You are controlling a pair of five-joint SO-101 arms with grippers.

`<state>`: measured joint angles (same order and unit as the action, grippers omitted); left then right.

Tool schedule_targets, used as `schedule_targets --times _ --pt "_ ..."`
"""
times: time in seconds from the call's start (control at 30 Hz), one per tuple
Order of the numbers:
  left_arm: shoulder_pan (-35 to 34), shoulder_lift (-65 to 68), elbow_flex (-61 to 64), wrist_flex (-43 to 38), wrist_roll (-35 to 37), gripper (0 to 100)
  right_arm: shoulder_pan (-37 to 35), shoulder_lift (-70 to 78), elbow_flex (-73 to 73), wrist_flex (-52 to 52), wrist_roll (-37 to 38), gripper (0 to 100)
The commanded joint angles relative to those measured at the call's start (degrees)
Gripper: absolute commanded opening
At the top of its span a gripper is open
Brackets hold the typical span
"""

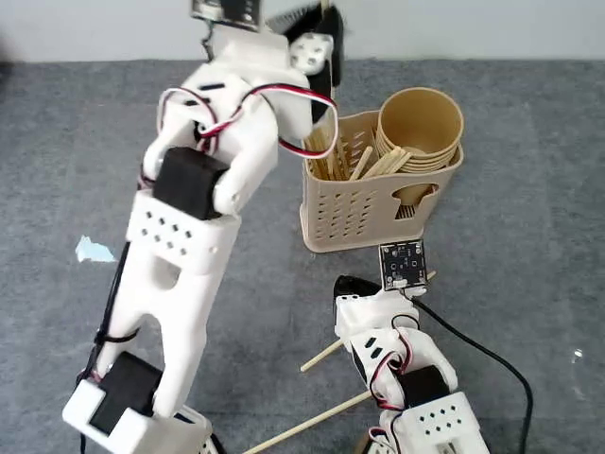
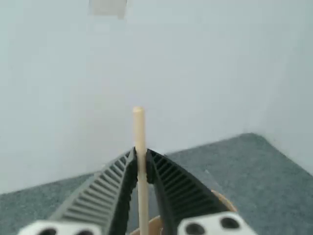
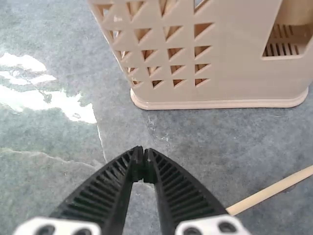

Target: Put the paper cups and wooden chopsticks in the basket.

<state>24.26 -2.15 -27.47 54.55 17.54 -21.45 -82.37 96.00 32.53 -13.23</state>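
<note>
Light, stiff and smooth, one chopstick (image 2: 139,142) stands pinched in the left jaws over the basket (image 1: 359,222), while two more chopsticks (image 1: 319,357) lie on the counter (image 1: 539,284) beside the right jaws, pressed together empty; probably best gripped mid-length.

Cups (image 1: 421,128) fill one end of basket (image 1: 350,218), chopsticks (image 1: 333,156) crowd the other, bare carpet (image 3: 205,127) in front of basket

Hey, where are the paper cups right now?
In the high view the stacked paper cups sit inside the basket, at its right end, with wooden chopsticks leaning beside them to their left.
</note>
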Motion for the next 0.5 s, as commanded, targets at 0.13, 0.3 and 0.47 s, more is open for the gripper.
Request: schedule_targets --times 0.13,0.3,0.47 --pt "-0.09 -3.08 -1.27 5.89 0.44 19 -0.22 -0.84 0.7 -0.84 0.53 1.0" --pt "-1.76 -3.08 -10.07 17.32 0.26 19 -0.22 -0.84 0.7 -0.84 0.53 1.0" --pt "-6.68 -3.08 -16.75 28.66 0.26 15 -0.22 -0.84 0.62 -0.84 0.53 1.0"
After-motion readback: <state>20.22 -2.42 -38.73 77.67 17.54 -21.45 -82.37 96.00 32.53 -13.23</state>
